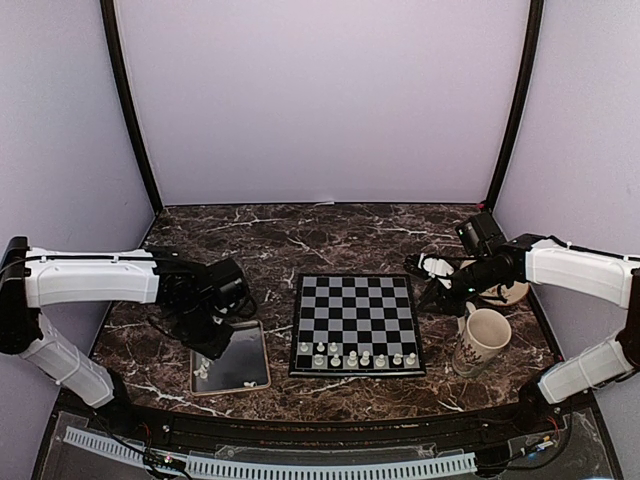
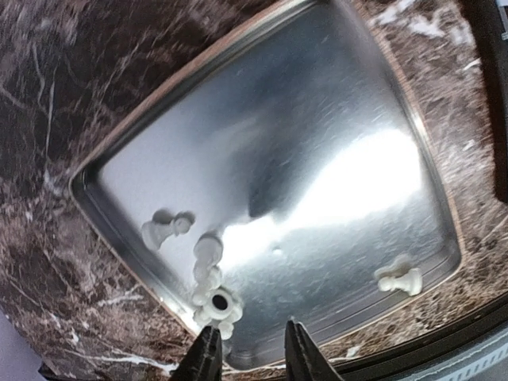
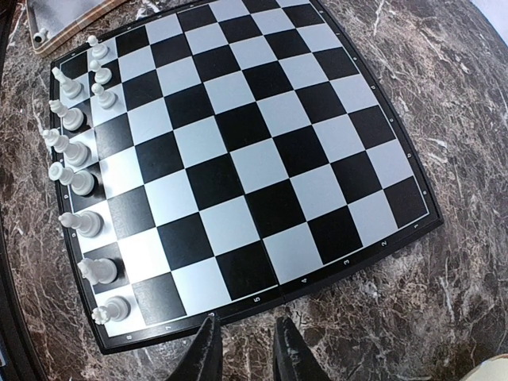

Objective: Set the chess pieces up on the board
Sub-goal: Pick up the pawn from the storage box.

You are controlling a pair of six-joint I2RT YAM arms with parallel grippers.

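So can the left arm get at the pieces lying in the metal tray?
Probably yes. The left gripper hangs open right above the tray. Nothing stands between it and the pieces lying there, and the nearest cluster sits almost under it.

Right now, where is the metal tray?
In the top view, the tray lies near the front left, just left of the board, beneath the left gripper; a few chess pieces lie in it.

L gripper [image 2: 250, 349] pointed down, fingers slightly apart, nothing held — R gripper [image 3: 242, 349] likewise.
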